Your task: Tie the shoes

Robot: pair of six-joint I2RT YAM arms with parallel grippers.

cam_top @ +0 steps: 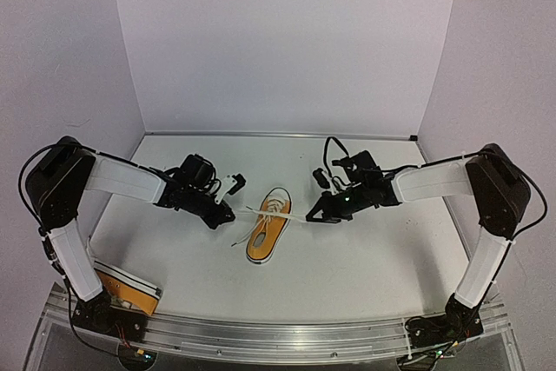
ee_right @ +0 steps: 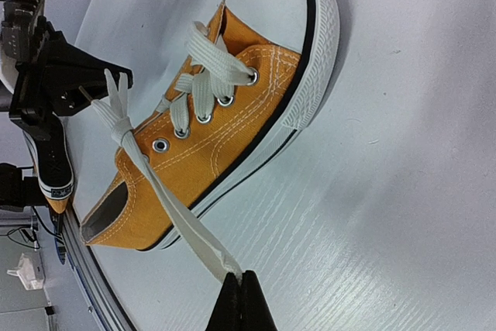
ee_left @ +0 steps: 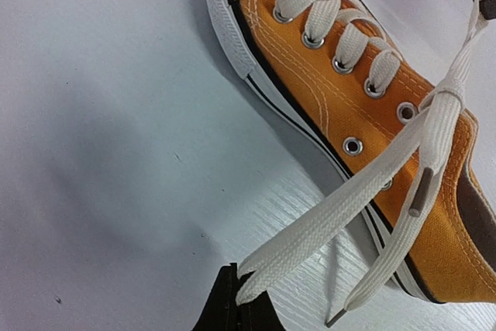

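In the top view the silver aluminium rail [cam_top: 261,329] lies nearest and carries both arm bases. A second orange-yellow sneaker [cam_top: 129,293] sits beside the left base. Out on the white table [cam_top: 373,258], the orange-yellow canvas low-top sneaker [cam_top: 266,234] has its long axis running near to far, with the toe pointing away. The left end effector [cam_top: 231,213] and right end effector [cam_top: 311,216] flank it, about equally near. Each is clamped on one loop of the flat white lace [cam_top: 297,215], which is drawn crosswise.

In the left wrist view, closed dark tips [ee_left: 236,306] pinch one lace loop. The sneaker lies ahead and to the right, and the strands cross above the upper eyelets.

In the right wrist view, closed tips [ee_right: 239,300] grip the other loop. The crossing appears raised off the tongue, so I judge the pull should run outward, across the sneaker's axis.
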